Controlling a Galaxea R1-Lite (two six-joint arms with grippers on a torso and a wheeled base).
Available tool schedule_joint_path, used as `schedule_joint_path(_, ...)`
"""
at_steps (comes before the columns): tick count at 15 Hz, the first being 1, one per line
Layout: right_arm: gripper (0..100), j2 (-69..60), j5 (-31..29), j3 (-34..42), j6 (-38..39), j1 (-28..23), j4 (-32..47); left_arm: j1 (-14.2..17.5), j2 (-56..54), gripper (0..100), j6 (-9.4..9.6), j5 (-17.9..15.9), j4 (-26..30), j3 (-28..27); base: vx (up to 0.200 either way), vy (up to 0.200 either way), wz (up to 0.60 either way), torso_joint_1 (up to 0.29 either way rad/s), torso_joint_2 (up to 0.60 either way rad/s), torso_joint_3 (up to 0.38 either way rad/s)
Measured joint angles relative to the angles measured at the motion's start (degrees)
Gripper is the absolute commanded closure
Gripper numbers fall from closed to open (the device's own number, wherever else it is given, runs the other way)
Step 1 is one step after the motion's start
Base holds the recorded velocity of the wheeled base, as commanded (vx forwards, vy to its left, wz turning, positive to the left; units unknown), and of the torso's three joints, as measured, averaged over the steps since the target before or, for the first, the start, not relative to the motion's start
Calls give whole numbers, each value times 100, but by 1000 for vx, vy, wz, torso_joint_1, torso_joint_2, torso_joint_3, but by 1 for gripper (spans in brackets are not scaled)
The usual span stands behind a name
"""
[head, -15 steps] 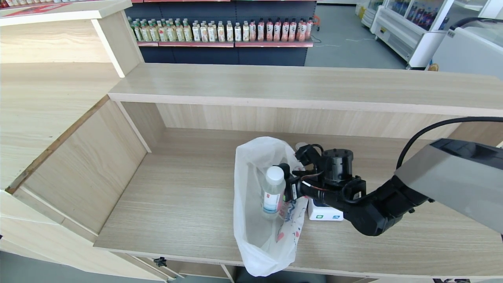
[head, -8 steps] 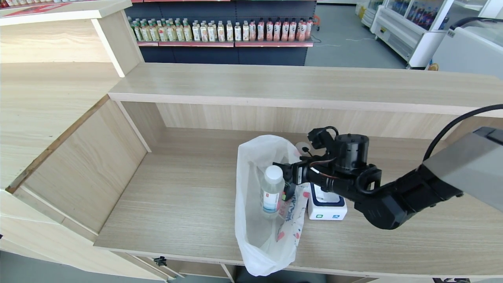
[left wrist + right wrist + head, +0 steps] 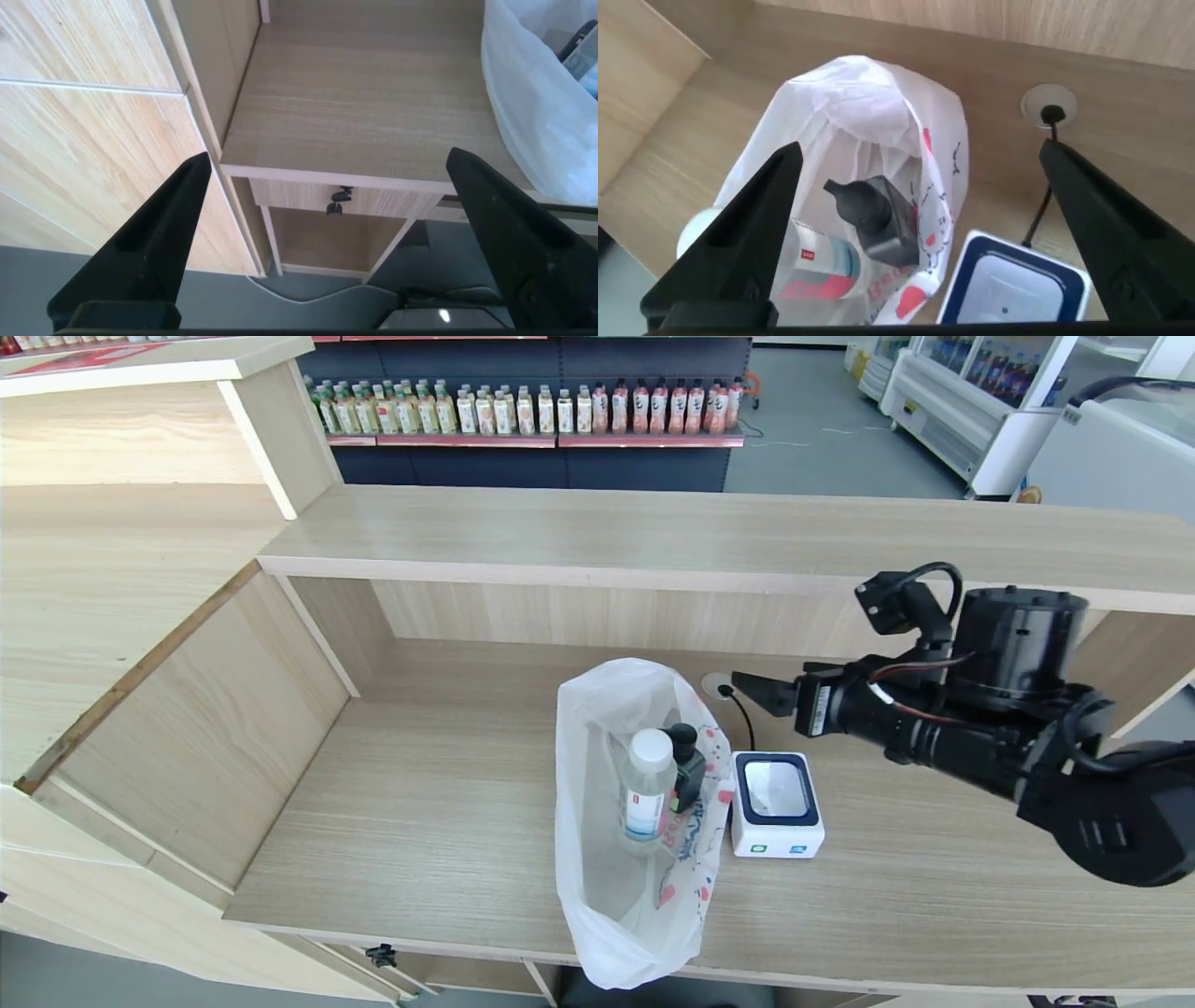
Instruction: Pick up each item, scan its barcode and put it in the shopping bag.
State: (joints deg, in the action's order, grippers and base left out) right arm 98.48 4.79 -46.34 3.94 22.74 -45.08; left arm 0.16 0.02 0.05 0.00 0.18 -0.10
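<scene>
A white plastic shopping bag (image 3: 597, 709) stands open on the wooden counter. Inside it a clear bottle (image 3: 647, 793) with a white cap stands upright, with a black bottle (image 3: 688, 767) beside it. My right gripper (image 3: 758, 693) hangs open and empty above the counter, right of the bag and behind the scanner (image 3: 777, 803). The right wrist view looks down on the bag (image 3: 868, 103), the black bottle (image 3: 878, 224), the clear bottle (image 3: 820, 269) and the scanner (image 3: 1018, 294) between my right gripper's (image 3: 915, 243) spread fingers. My left gripper (image 3: 327, 243) is open, high over the counter's front edge.
The white scanner box has a pale window with a dark blue frame on top, and its cable runs to a hole (image 3: 720, 689) in the counter. A raised wooden ledge (image 3: 709, 537) runs behind, and a side panel (image 3: 205, 728) closes the left. Bare counter (image 3: 429, 803) lies left of the bag.
My right gripper has drawn up and to the right, out of the bag's mouth, leaving the black bottle inside next to the clear one. The scanner's top is now uncovered.
</scene>
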Motion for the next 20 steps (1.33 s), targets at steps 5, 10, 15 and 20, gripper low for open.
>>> schedule_joint_path(5,0,-2100,-985,740,-126,-226,2110,-2,0,0,-5,0,0,0,0,0,0,0,0,0)
schedule_joint_path(10,0,-4134,-2636,1558,-143,-273,3263,-2,0,0,-5,0,-2,0,0,0,0,0,0,0)
schedule_joint_path(15,0,-5476,-2944,2186,-148,-374,3657,-2,0,0,-5,0,-2,0,0,0,0,0,0,0)
schedule_joint_path(20,0,-6538,-856,3060,-517,-1894,3699,-2,0,0,-5,0,-2,0,0,0,0,0,0,0)
